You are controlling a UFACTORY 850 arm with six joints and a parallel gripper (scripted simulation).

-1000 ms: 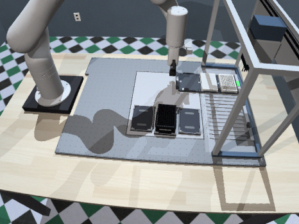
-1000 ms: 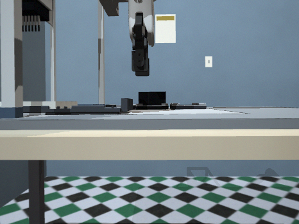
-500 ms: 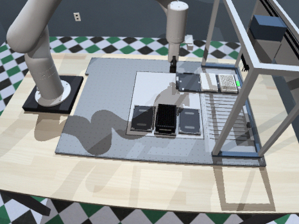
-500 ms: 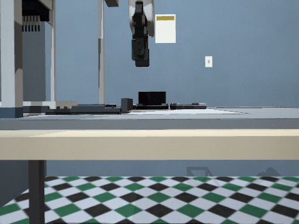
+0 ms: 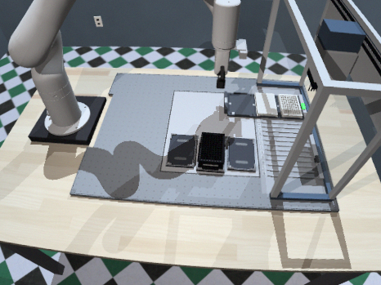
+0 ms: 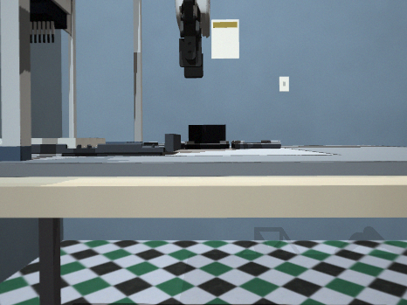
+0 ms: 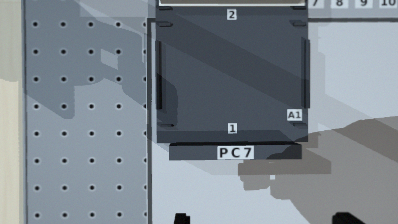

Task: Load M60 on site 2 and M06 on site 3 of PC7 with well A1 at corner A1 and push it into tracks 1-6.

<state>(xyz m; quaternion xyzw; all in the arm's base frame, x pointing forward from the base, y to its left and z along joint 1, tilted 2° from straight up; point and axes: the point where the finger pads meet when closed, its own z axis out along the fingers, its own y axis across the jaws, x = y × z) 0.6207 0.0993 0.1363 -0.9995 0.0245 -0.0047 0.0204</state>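
Gripper raised above the handle end of carrier PC7; fingers spread wide, nothing held.

Left to right in the top view: nest S1 (image 5: 181,150) is vacant, M09 (image 5: 212,151) sits in the middle nest, and nest S3 (image 5: 241,154) is vacant. The gripper (image 5: 221,80) hangs well above PC7 (image 5: 240,104), which lies in the rails (image 5: 286,143) at the far tracks. Site 1 (image 7: 231,80) is bare, followed by M60 (image 5: 266,104), M06 (image 5: 289,105) and the lit green lamp (image 5: 303,106).
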